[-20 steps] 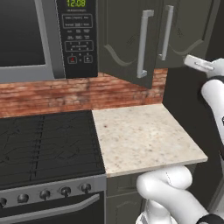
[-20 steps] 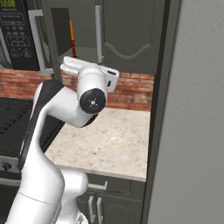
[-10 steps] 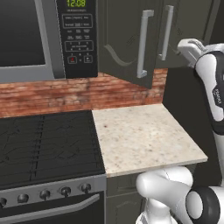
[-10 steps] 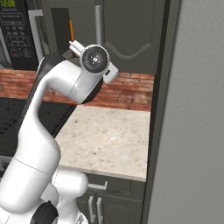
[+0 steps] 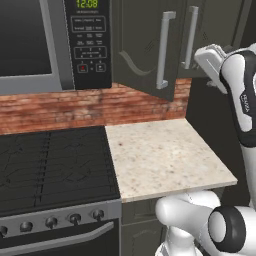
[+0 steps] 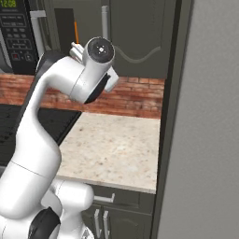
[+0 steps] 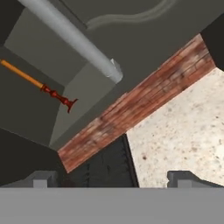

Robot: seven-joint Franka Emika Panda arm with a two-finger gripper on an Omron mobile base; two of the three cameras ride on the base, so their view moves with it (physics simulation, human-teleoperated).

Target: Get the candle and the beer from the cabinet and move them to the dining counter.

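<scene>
Orange candle point(image 7: 37, 85) stands on the shelf inside the open cabinet point(image 5: 150, 45), fingers point(image 7: 39, 179) spread wide, holding nothing.
Hand view is rolled; a pale door handle point(image 7: 72, 41) crosses in front, the candle's top is cut off by the frame edge. Beige worktop point(image 5: 165, 155) below is bare between stove point(image 5: 55, 165) and fridge wall point(image 6: 205, 140). Candle partly hidden behind the arm in the right base view.

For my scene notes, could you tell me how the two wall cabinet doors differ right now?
The left cabinet door stands swung open toward the robot, while the right cabinet door sits shut against the cabinet. Behind the left cabinet door the orange candle stands exposed in the opening; the right cabinet door hides whatever is behind it. Both are dark grey-green with arched panels and pale bar handles.
</scene>
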